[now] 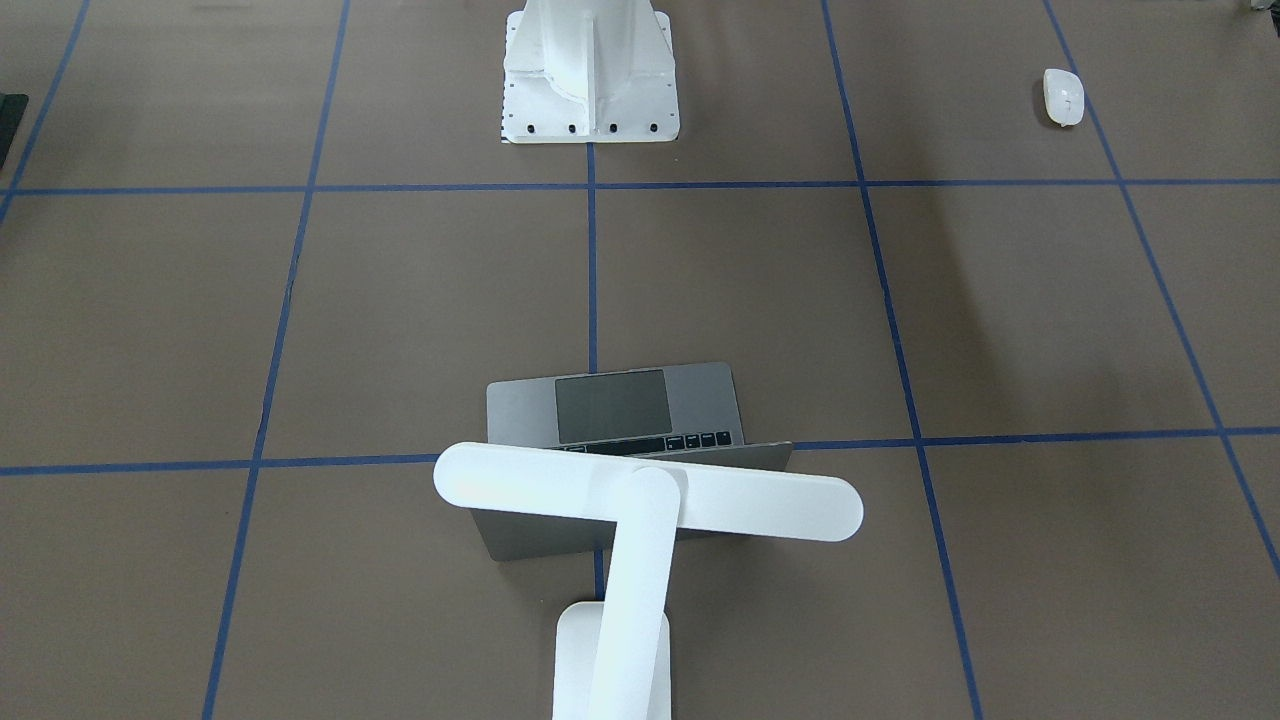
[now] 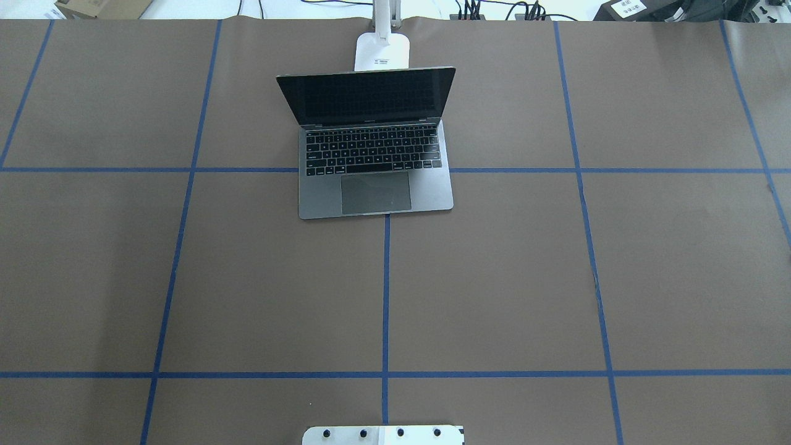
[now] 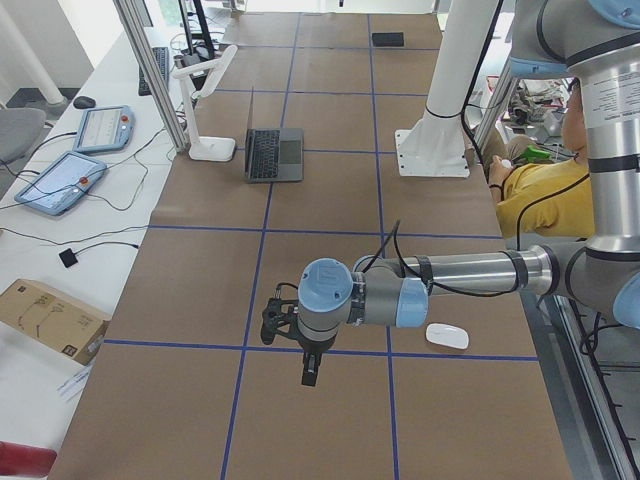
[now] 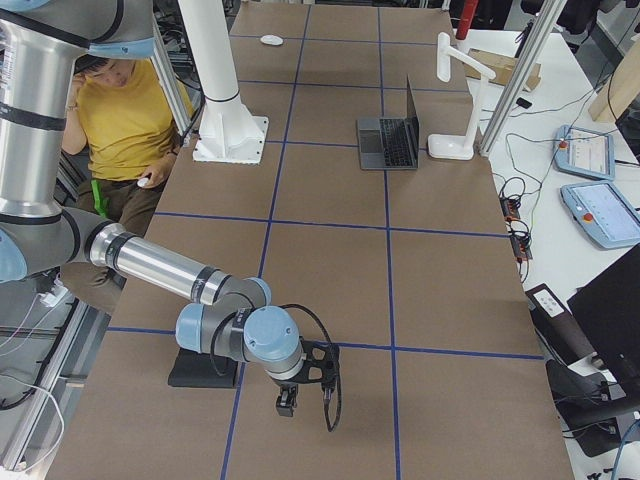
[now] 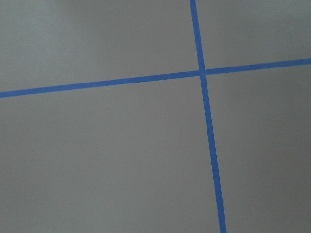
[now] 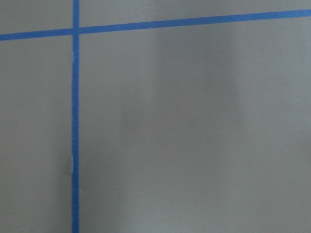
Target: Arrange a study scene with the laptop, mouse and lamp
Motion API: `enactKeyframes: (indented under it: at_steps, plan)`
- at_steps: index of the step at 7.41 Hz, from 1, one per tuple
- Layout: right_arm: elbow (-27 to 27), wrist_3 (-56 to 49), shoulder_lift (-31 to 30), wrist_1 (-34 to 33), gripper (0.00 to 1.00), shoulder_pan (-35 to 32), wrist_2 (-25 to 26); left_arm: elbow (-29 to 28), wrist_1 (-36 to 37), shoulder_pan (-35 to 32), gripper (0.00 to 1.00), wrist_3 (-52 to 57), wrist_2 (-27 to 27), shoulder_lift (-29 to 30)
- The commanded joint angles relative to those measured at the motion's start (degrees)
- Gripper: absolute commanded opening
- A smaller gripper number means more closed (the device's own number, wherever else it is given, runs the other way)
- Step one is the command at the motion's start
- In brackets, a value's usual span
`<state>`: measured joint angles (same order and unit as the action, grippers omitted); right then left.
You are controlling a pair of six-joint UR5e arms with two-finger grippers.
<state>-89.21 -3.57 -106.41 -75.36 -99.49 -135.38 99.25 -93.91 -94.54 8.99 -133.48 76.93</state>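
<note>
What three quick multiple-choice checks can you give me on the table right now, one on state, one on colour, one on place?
1. State: the laptop is
A) shut flat
B) open, with a dark screen
C) lying upside down

2. Colour: the lamp is
A) white
B) black
C) blue

3. Place: the mouse lies
A) on the laptop's trackpad
B) under the lamp's head
C) well apart from the laptop, on the robot's left side

Answers:
1 B, since the overhead view shows its lid raised and the screen dark.
2 A, since it is white all over in the front-facing view.
3 C, since it lies alone at the right of the front-facing view, which is the robot's left.
</note>
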Motion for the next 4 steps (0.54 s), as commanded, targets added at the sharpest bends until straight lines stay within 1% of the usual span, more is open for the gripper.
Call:
enactKeyframes:
  at_steps: [1, 2, 3, 4]
  plan:
    - [0.4, -3.1, 0.3, -0.1, 1.00, -0.4, -1.5, 0.6, 8.8, -0.5, 1.00, 5.9, 0.0, 0.5]
    - [-0.3, -3.3, 0.3, 0.0, 1.00, -1.6, -0.9, 0.6, 9.1, -0.6, 1.00, 5.9, 0.0, 0.5]
    - [1.1, -3.3, -0.1, -0.4, 1.00, -5.3, -9.2, 0.5, 9.0, -0.6, 1.00, 5.9, -0.1, 0.2]
    - [2.5, -3.5, -3.6, 0.0, 1.00, -7.8, -11.0, 0.3, 8.9, -0.6, 1.00, 5.9, -0.1, 0.0]
